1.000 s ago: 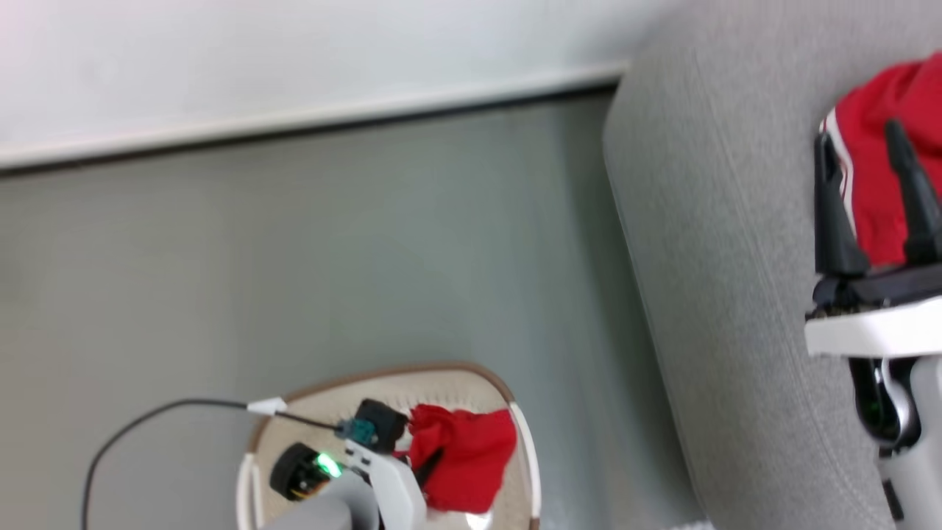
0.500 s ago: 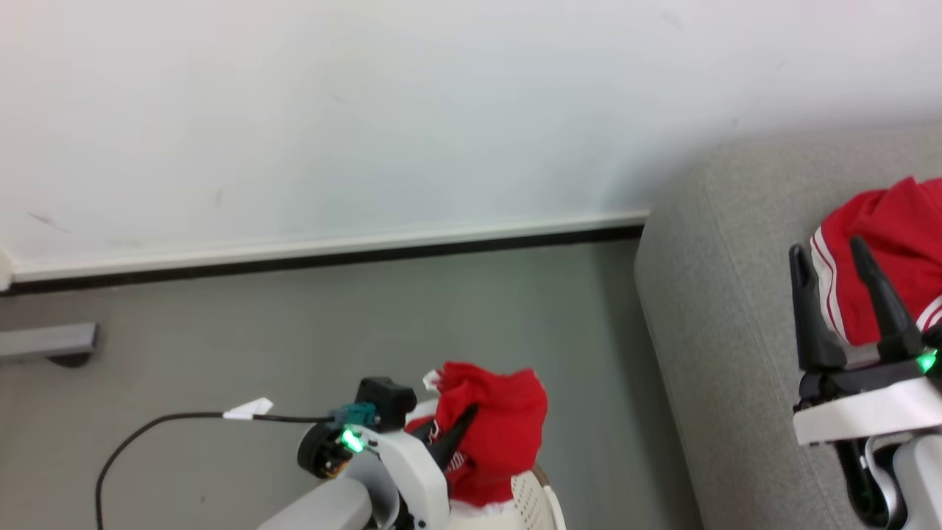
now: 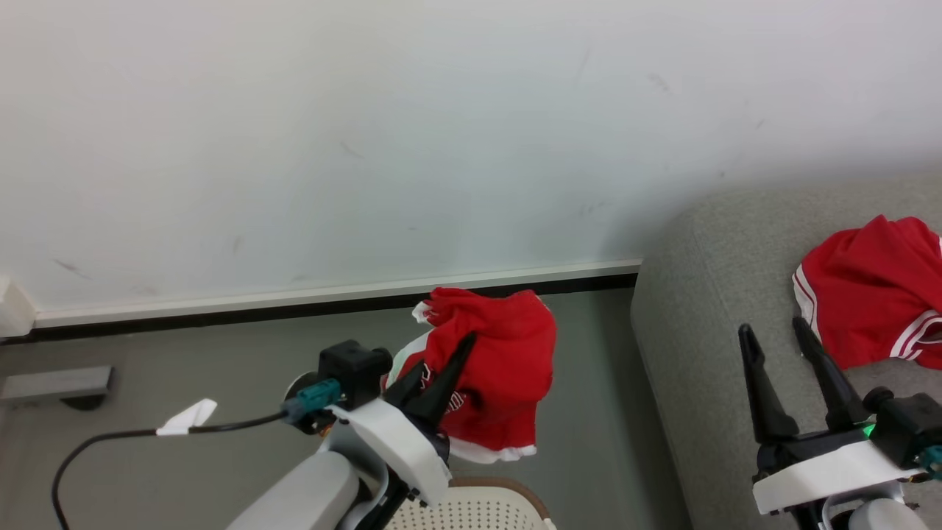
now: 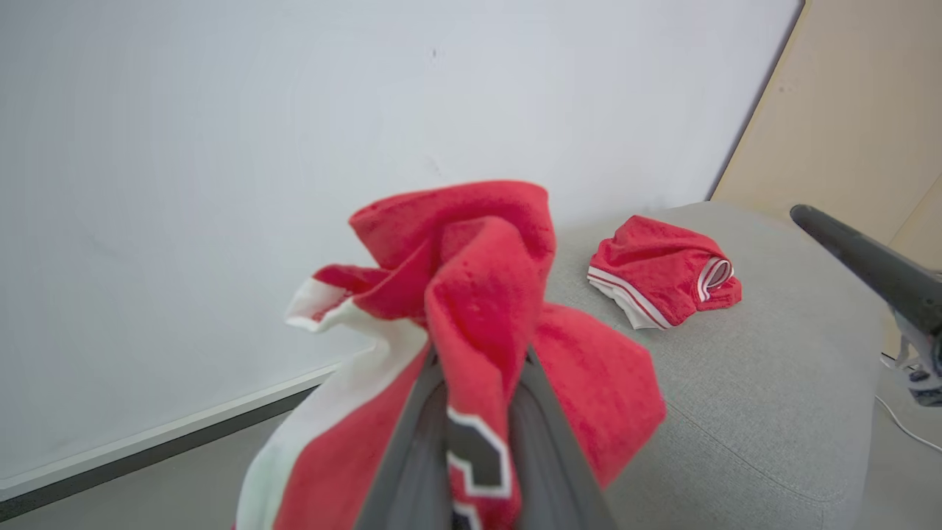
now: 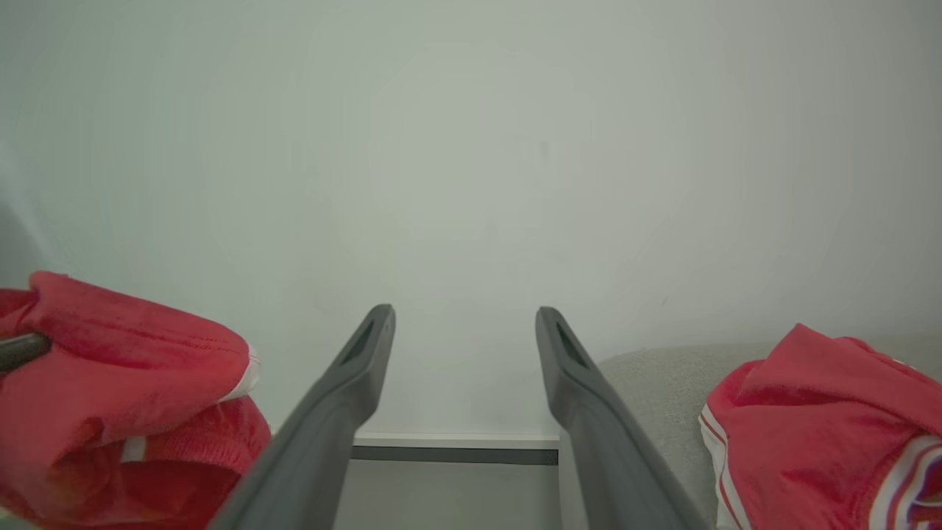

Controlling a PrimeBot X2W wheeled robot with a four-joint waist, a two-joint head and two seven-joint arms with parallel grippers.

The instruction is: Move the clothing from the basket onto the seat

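Clamping red jersey [image 3: 508,353], left hand [image 3: 444,355] (lettering [image 4: 478,456] clearer in wrist view); right hand [image 3: 771,327] wide.

1. No word, number or brand can be read in full anywhere.
2. The red garment [image 4: 471,294] carries dark, white-edged characters [image 4: 472,450] between the fingers [image 4: 408,464] of the left gripper [image 4: 480,364]; folds and those fingers hide too much to tell which characters.
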